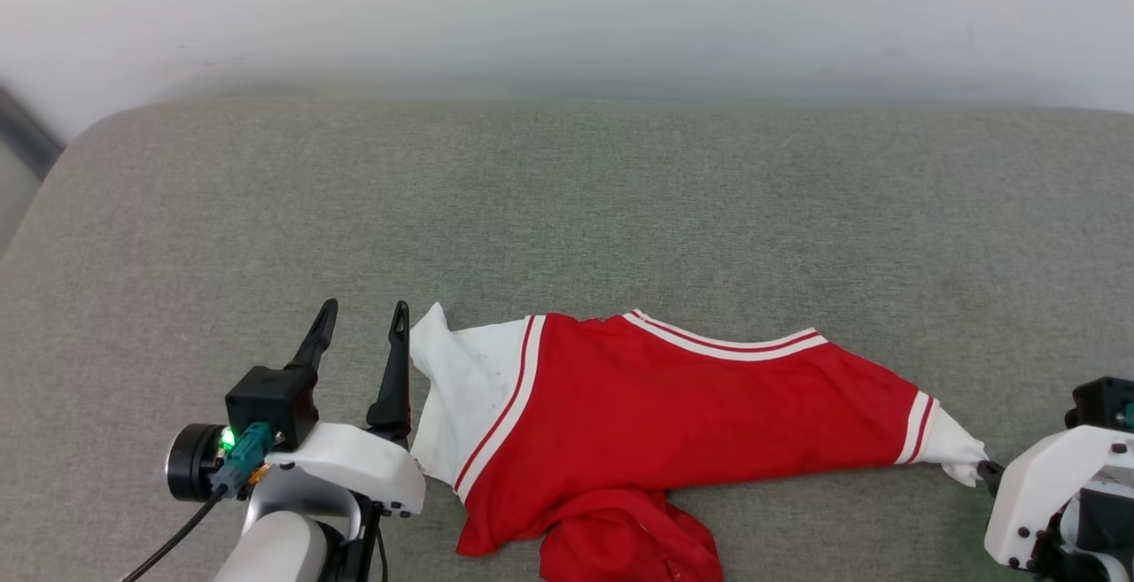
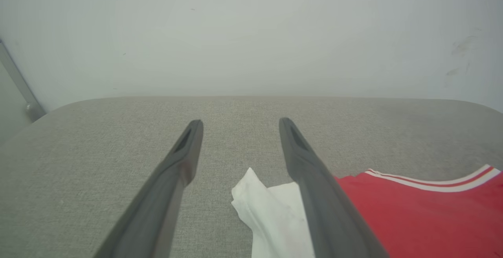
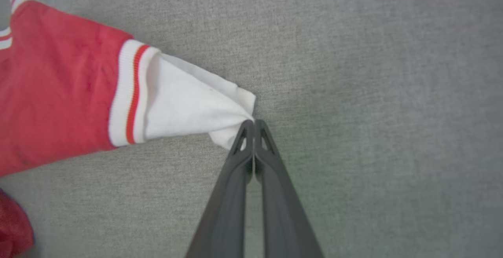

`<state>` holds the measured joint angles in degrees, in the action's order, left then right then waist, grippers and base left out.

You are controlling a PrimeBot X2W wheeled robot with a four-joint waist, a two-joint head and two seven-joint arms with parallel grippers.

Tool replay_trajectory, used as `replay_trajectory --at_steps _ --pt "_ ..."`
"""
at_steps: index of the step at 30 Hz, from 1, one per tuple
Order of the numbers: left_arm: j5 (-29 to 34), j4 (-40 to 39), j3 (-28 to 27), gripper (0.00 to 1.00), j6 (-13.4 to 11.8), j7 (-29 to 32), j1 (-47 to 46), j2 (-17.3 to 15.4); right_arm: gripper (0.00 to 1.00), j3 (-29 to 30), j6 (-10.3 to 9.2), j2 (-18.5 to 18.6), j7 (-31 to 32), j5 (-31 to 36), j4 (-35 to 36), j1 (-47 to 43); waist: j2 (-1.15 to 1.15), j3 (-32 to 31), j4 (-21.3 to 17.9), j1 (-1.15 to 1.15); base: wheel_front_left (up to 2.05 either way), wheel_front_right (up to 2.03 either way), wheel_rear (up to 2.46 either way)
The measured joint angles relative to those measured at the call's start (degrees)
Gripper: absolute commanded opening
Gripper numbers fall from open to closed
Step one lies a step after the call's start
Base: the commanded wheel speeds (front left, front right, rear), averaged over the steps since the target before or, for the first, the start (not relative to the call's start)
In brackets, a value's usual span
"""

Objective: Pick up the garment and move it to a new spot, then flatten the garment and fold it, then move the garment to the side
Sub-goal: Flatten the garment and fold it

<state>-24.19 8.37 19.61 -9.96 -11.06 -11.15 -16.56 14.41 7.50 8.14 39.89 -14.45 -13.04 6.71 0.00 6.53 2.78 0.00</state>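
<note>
Head view: the red jersey [image 1: 673, 405] sprawls across the grey cushion's [image 1: 567, 192] lower centre, left gripper [image 1: 365, 307] at lower left. Left wrist view: its fingers spread wide, empty, beside a white sleeve [image 2: 271, 207]. Right wrist view: right gripper [image 3: 253, 122] pinched onto the other sleeve [image 3: 188, 108] at its tip.

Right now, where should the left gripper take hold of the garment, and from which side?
Probably the white sleeve corner of the garment, from the robot's left: it lies beside the open left gripper, mirroring the sleeve tip pinched by the right gripper.

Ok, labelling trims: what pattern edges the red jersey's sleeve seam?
White band, one red stripe; right wrist view.
</note>
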Motion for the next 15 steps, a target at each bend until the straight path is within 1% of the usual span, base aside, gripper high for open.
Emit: replay_trajectory --at_steps 1,2,3,8,13,15 --pt "-0.2 -0.1 0.0 1.00 -0.1 0.1 0.1 -0.1 0.14 0.0 0.01 -0.5 -1.8 0.2 -0.7 -0.1 0.00 0.0 -0.2 0.00 0.00 0.00 0.00" --pt "-0.2 -0.1 -0.1 1.00 -0.2 0.3 0.2 -0.3 0.58 -0.2 0.01 -0.7 -3.2 0.4 -1.3 -0.1 0.00 0.0 -0.4 0.00 0.00 0.00 0.00" --pt "-0.3 -0.2 -0.1 1.00 -0.2 0.3 0.3 -0.4 1.00 -0.3 0.01 -1.0 -4.2 0.2 -2.0 0.0 0.00 0.0 -0.6 0.00 0.00 0.00 0.00" --pt "-0.7 -0.6 -0.4 1.00 -0.7 0.9 1.4 -1.0 1.00 -3.2 0.01 -1.1 -10.6 -1.2 -2.1 -0.4 0.00 -1.0 -1.2 0.00 0.00 0.00 0.00" --pt "-1.0 -0.8 -0.8 1.00 -1.3 1.3 2.9 -1.5 1.00 -5.3 0.00 0.1 -19.2 -1.7 1.5 -2.3 0.00 -2.7 -1.6 0.00 0.00 0.00 0.00" --pt "-1.3 -1.1 -0.9 1.00 -1.7 1.5 3.7 -1.6 1.00 -6.0 0.01 0.4 -22.6 -0.5 3.2 -3.2 0.00 -3.5 -1.8 0.00 0.00 0.00 0.00"
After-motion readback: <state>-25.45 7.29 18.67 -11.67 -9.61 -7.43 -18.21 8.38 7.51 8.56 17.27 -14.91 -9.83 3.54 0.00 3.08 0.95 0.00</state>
